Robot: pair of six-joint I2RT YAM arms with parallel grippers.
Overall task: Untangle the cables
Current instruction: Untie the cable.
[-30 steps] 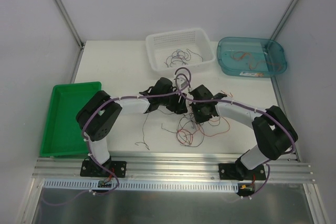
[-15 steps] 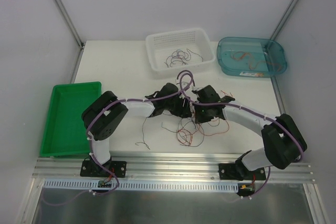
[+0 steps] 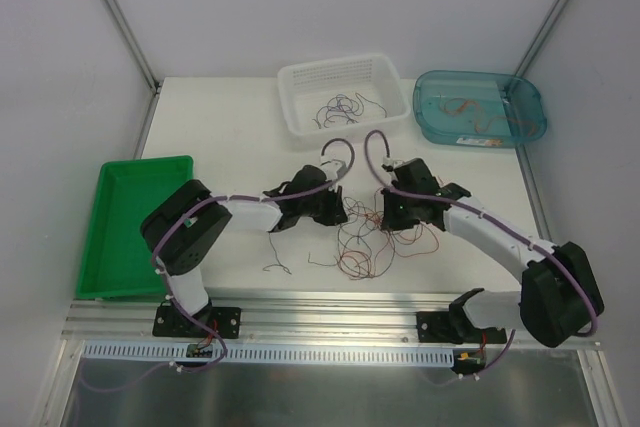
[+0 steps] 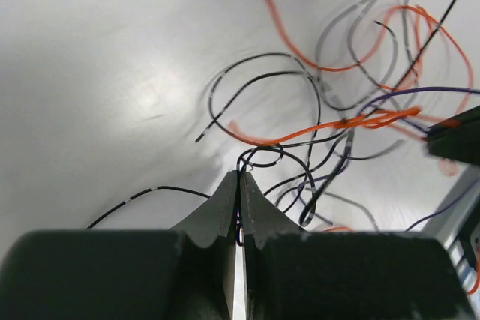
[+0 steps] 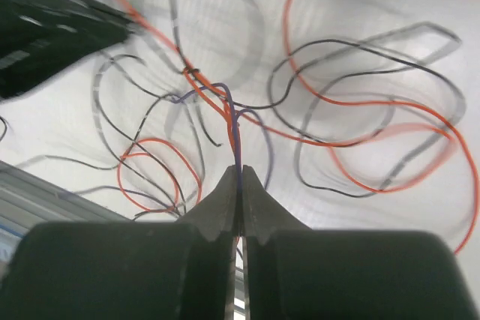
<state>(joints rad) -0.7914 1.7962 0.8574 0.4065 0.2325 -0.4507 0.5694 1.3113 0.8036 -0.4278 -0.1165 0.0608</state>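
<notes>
The cables (image 3: 362, 247) sprawl side to side on the white table (image 3: 220, 137), toward its near edge. The left gripper (image 4: 240, 185) pinches a black strand, the right gripper (image 5: 238, 179) a purple one; pale walls (image 3: 60, 67) enclose the table.

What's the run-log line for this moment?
left gripper jaws: shut on black cable | right gripper jaws: shut on purple cable | tangle: on table

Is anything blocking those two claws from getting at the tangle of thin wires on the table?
Nothing visible does. The left gripper is shut on a black strand and the right gripper on a purple strand, both right at the cables.
</notes>
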